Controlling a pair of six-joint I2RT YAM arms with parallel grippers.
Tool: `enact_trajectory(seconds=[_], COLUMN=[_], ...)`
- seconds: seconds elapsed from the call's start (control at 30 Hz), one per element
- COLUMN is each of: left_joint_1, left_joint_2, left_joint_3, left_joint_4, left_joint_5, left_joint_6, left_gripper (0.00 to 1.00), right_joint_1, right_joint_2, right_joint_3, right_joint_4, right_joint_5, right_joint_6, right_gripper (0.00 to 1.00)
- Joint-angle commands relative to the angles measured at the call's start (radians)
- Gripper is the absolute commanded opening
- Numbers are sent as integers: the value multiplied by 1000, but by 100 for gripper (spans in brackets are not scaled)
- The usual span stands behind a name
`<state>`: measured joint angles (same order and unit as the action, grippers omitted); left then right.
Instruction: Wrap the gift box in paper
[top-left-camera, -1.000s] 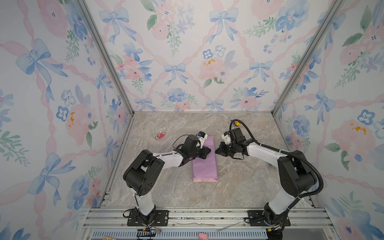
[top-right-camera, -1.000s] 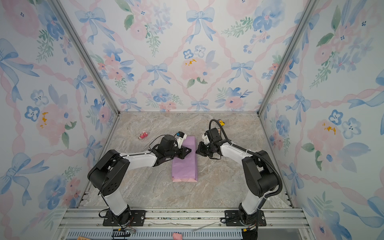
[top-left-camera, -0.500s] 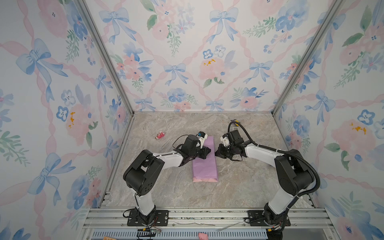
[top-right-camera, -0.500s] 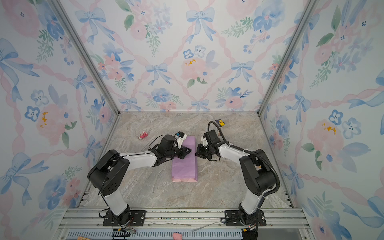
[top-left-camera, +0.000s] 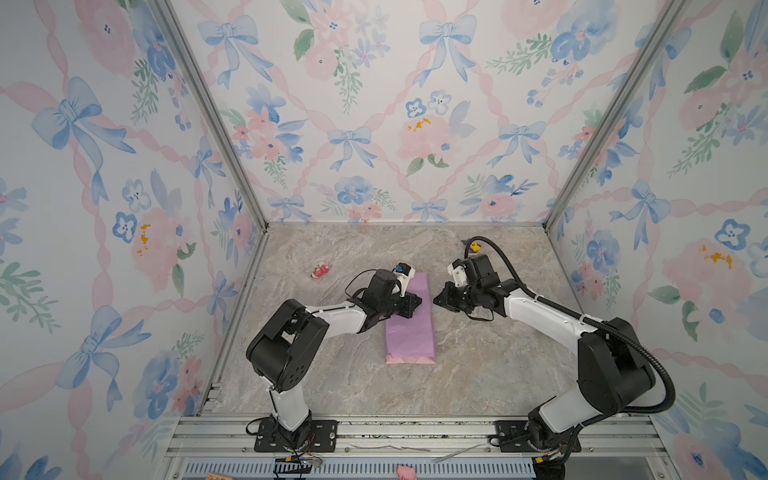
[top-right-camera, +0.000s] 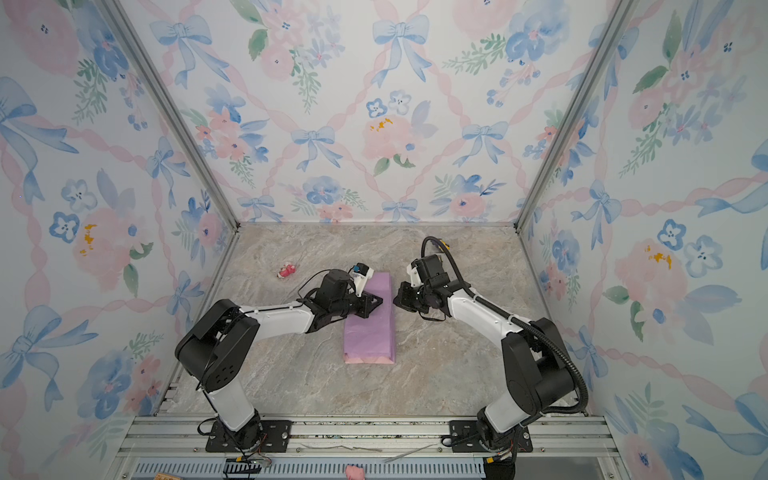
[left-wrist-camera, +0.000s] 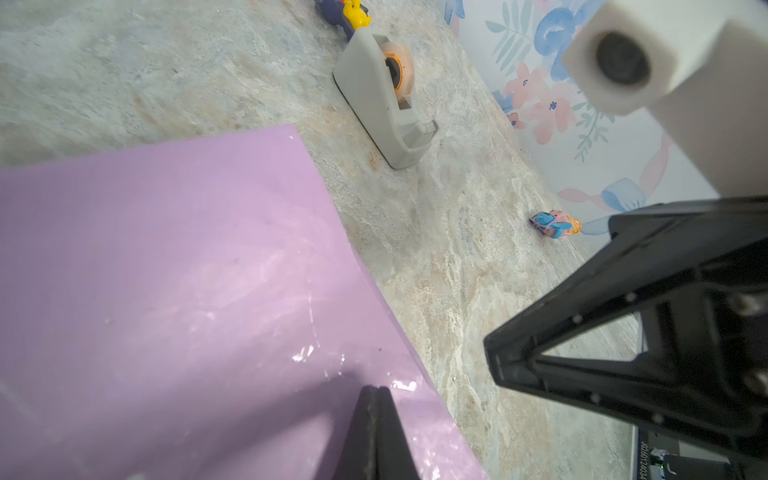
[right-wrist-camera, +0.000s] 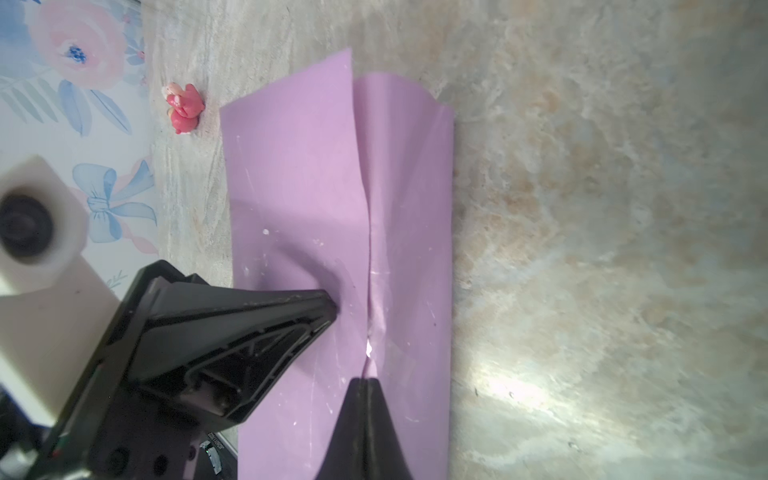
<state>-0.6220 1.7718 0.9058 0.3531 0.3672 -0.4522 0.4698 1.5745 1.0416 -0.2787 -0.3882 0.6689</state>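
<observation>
One paper (top-left-camera: 409, 332), one tape dispenser (left-wrist-camera: 384, 99), left tool (left-wrist-camera: 374, 392) and right tool (right-wrist-camera: 363, 380) closed.

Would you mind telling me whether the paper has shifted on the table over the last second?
No. In both top views the paper keeps the same spot and angle relative to the small pink toy.

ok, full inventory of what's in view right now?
paper: 1, lilac with pink at the near end, folded into a long parcel, table centre
tape dispenser: 1, grey, on the table beyond the paper, left wrist view only
pink-red toy: 1, table back left
yellow-purple toy: 1, table back right
blue-pink toy: 1, on the table near a wall
table: 1, marble-look
left gripper: 1, black, fingers shut, tip on paper
right gripper: 1, black, fingers shut, at paper's right edge
</observation>
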Motion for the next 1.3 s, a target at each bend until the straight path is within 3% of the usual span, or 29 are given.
enact_trajectory(seconds=[0.0,0.47,0.83,1.07,1.27], left_joint_1=[0,1,-4,-5,5], left_joint_2=[41,38,54,20,-81], left_joint_3=[-50,-53,-42,-28,57], left_joint_4=[-179,-178,-177,-184,-274], left_joint_5=[-49,-49,-49,-46,-55], left_joint_6=[11,11,11,9,-10], left_gripper=[4,4,4,7,27], right_joint_1=[14,38,20,23,10], right_joint_2=[27,164,11,31,40], right_joint_3=[24,11,51,86,143], right_joint_4=[-22,45,-54,-77,-154], right_joint_5=[10,-17,33,32,18], right_joint_6=[-14,4,-38,-38,-110], right_gripper=[5,2,7,33,39])
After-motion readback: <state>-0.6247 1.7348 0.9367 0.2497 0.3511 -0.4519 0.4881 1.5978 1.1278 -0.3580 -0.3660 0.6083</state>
